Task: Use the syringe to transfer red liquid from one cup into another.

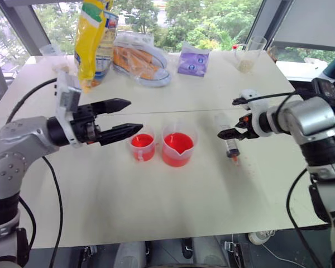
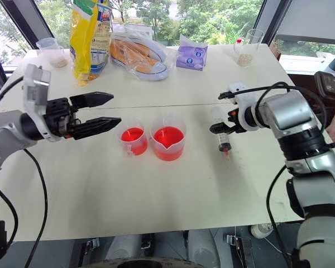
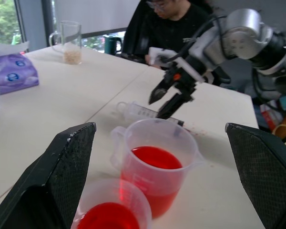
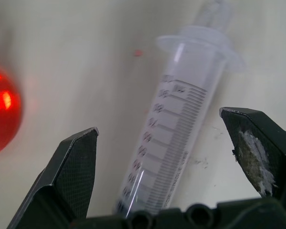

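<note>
Closest to you, your left gripper [image 1: 135, 115] hangs above the white table [image 1: 128, 190] with its black fingers spread wide and nothing between them, pointing toward the two red-filled cups from their left. From its wrist view you see both fingers [image 3: 62, 171] flanking the cups, clear of them. Your right gripper [image 2: 219, 111] is tilted down over the syringe [image 1: 230, 139], jaws likewise spread; in its wrist view the clear barrel with its printed scale [image 4: 169, 143] lies on the table between the two fingers [image 4: 76, 167], and neither pad is closed on it. That syringe rests flat on the tabletop to the right of the cups, reddish tip toward you, white plunger end away. At the middle of the table stands the wider spouted beaker [image 1: 178, 146], holding red liquid [image 1: 177, 144] up to a good part of its height. Just beside it on its left, very close, stands the smaller narrow cup [image 1: 142, 146], also red inside. Along the far edge you have a yellow bag [image 1: 92, 39], a clear packet of orange items [image 1: 142, 61], a purple pack [image 1: 193, 60] and a clear cup with beige contents [image 1: 247, 56]. A person in dark clothing [image 3: 171, 24] sits beyond the table.
</note>
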Robot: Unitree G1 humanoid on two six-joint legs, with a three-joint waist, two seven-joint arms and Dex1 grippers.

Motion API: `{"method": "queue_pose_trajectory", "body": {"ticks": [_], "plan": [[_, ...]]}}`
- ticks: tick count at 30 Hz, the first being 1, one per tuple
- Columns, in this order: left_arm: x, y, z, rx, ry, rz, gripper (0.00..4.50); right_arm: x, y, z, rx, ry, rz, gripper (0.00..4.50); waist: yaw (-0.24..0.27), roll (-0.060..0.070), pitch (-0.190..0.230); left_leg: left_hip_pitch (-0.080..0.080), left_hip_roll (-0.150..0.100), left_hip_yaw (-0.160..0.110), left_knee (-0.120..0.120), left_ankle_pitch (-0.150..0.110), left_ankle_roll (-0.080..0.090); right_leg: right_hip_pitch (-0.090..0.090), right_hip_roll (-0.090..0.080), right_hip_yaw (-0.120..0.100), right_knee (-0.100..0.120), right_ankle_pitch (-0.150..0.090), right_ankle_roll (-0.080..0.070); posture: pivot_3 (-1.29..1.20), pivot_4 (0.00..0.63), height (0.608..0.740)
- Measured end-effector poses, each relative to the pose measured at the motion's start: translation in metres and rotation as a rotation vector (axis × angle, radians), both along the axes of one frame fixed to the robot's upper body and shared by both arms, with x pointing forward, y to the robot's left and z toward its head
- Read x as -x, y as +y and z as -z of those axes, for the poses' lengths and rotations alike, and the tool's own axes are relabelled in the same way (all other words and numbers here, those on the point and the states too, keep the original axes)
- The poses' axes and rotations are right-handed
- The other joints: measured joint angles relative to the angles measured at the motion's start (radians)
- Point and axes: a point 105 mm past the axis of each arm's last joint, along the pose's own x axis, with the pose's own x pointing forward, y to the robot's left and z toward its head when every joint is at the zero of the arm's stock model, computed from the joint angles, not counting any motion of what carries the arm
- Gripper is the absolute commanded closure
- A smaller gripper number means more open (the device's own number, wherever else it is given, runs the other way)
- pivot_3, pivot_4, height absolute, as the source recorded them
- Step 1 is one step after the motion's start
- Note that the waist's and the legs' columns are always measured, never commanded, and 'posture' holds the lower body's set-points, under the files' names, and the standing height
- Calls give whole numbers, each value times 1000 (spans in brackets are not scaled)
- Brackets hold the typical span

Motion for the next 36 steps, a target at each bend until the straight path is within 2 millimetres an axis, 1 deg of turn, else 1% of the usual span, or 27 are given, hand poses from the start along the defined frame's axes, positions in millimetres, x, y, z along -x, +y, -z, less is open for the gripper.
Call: {"method": "queue_pose_trajectory", "body": {"ticks": [5, 9, 11, 12, 14, 15, 17, 18, 19, 24, 27, 29, 30, 32, 34, 35, 36], "plan": [[0, -1, 1, 8, -14, -8, 0, -11, 3, 10, 11, 53, 65, 33, -2, 0, 0, 0, 0, 0, 0, 0, 0, 0, 0, 0, 0, 0, 0, 0, 150, 740], [2, -2, 10, 5, 3, -26, 0, -13, 6, 26, 48, 102, 75, 33, -2, 0, 0, 0, 0, 0, 0, 0, 0, 0, 0, 0, 0, 0, 0, 0, 150, 740], [2, -3, 12, 9, 8, -35, 0, -16, 8, 26, 67, 101, 69, 33, -3, 0, 0, 0, 0, 0, 0, 0, 0, 0, 0, 0, 1, 0, 0, 0, 150, 740], [2, -3, 13, 11, 7, -38, 0, -17, 7, 27, 76, 100, 68, 268, -3, 0, 0, 1, 0, 0, 0, 0, 0, 0, 0, 0, 1, 0, 0, 0, 150, 740], [3, -4, 13, 14, 3, -44, 0, -18, 6, 28, 86, 102, 68, 927, -3, 0, 0, 1, 0, 0, 0, 0, 0, 1, 0, 0, 1, 0, 0, 0, 150, 740], [3, -4, 14, 14, 3, -48, 0, -19, 5, 28, 94, 99, 71, 1342, -3, 0, 0, 1, 0, 0, 0, 0, 0, 1, 0, 0, 1, 0, 0, 0, 150, 740], [4, -5, 14, 15, 0, -51, 0, -20, 4, 28, 103, 96, 71, 2466, -3, 0, 0, 1, 0, 0, 0, 0, 0, 1, 0, 0, 1, 0, 0, 0, 150, 740], [4, -6, 14, 18, -2, -51, 0, -21, 6, 28, 101, 98, 67, 2928, -4, 0, 0, 2, 0, 0, 0, 0, 0, 1, 0, 0, 1, 0, 0, 0, 150, 740], [4, -5, 14, 19, -5, -54, 0, -21, 7, 28, 101, 101, 67, 3136, -6, -1, -1, 2, 1, 0, 0, 0, 0, 1, 1, 0, 1, 0, 0, 0, 150, 740], [3, -5, 11, 24, -20, -58, 0, -23, 9, 28, 99, 109, 78, 3136, -9, -1, -1, 2, 1, 0, 0, 0, 0, 2, 1, 0, 1, 0, 0, 0, 150, 740], [0, -4, 7, 26, -34, -56, 0, -23, 11, 23, 59, 102, 90, 3136, -6, -1, -1, 2, 1, 0, 0, 0, -1, 1, 1, 0, 1, 0, 0, 0, 150, 740], [-2, -5, 3, 28, -44, -40, 0, -26, 17, 5, -6, -12, 49, 3136, -3, 0, -1, 0, 1, -1, 0, 0, -1, -1, 1, 0, 1, 0, 0, 0, 150, 740], [-3, -4, 0, 27, -48, -36, 0, -28, 23, -10, -40, -101, 15, 3136, -1, 0, 0, -1, 1, -1, 0, 0, 0, -1, 1, 0, 1, 0, 0, 0, 150, 740], [-7, -6, -7, 29, -64, -13, 0, -27, 37, -64, -162, -417, -88, 3136, 4, 0, 0, -2, 0, -2, -1, 0, -1, -1, 1, -2, 0, 0, 0, 0, 150, 740], [-9, -8, -11, 26, -70, 4, 0, -17, 46, -107, -229, -631, -155, 3136, 3, 0, 0, -1, 0, -2, -1, 0, 0, 0, 0, -2, 0, 0, 0, 0, 150, 740], [-10, -9, -12, 23, -68, 18, 0, -9, 50, -122, -285, -714, -180, 3136, 2, -1, -1, -1, 0, -2, -1, 0, 0, 0, 0, -3, 0, 0, 0, 0, 150, 740], [-12, -8, -13, 24, -65, 20, 0, 0, 57, -133, -345, -778, -217, 3136, 1, -1, -1, -1, 1, -2, -1, 0, 0, 1, 0, -3, 0, 0, 0, 0, 150, 740]]}}
